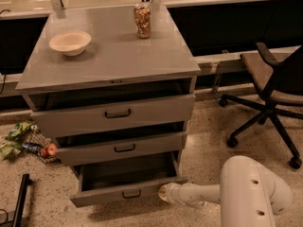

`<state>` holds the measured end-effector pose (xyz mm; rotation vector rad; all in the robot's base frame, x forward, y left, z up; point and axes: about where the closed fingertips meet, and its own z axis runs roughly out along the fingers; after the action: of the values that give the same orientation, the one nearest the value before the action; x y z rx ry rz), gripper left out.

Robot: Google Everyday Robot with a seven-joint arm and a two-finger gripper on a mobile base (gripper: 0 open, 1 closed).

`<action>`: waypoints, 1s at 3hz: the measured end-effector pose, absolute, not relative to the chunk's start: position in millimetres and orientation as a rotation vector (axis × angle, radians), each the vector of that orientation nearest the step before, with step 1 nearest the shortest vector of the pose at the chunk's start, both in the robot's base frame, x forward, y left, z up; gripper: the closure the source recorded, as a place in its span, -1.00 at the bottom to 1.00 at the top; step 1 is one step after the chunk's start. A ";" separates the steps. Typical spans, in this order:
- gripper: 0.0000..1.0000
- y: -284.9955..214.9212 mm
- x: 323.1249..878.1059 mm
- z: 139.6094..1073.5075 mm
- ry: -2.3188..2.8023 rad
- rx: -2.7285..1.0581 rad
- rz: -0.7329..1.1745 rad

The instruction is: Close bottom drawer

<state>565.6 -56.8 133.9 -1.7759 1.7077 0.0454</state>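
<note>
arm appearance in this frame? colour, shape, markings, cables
Arm: smooth off-white shell, with a bulbous rounded housing that has a few small dark holes and narrows to a slim cylinder. No cables or markings visible. Gripper, at the right end of the bottom drawer front, shows as a rounded, tan-tinted tip.

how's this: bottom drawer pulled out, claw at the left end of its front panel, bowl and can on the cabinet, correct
No: the camera view shows the claw at the right end of the front panel of the bottom drawer, not the left. The rest holds.
</note>
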 end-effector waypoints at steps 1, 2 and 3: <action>1.00 -65.1 592.9 125.9 1.685 -1.770 0.020; 1.00 -72.6 618.0 121.9 1.661 -1.778 -0.003; 1.00 -75.1 641.3 117.3 1.629 -1.806 -0.012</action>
<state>641.3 -75.1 117.3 -1.8060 1.6286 -0.0119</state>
